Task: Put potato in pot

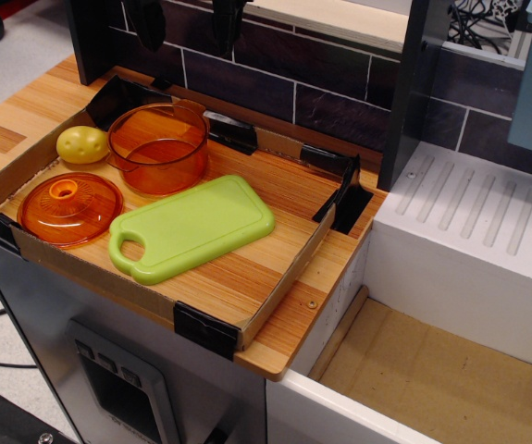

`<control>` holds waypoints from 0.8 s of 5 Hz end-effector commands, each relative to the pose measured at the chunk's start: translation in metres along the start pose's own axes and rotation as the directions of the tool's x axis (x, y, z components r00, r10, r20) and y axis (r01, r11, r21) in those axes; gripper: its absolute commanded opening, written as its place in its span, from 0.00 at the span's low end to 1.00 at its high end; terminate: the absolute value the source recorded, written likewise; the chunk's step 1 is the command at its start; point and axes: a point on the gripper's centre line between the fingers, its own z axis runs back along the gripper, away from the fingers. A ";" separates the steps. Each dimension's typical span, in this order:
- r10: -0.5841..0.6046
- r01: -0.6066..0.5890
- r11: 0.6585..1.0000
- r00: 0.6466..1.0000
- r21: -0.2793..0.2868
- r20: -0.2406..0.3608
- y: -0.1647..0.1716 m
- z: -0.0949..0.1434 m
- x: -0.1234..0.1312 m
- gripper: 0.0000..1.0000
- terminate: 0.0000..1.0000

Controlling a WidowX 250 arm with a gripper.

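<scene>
The potato [82, 144] is a small yellow-green oval lying on the wooden counter, just left of the pot and touching or nearly touching its wall. The pot [159, 148] is translucent orange, round, upright and holds nothing. My gripper [187, 20] hangs at the top edge of the view, above and behind the pot. Its two dark fingers [146, 23] are spread wide apart with nothing between them. The upper part of the gripper is cut off by the frame.
A flat orange lid with a knob [69, 208] lies in front of the potato. A green cutting board [191, 228] lies right of it. A low cardboard rim [284, 277] edges the counter. A dark tiled wall [284, 74] stands behind. A white sink unit [469, 240] is at right.
</scene>
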 end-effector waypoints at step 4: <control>-0.675 0.681 0.731 0.732 -0.049 0.096 -0.005 0.009 0.002 1.00 0.00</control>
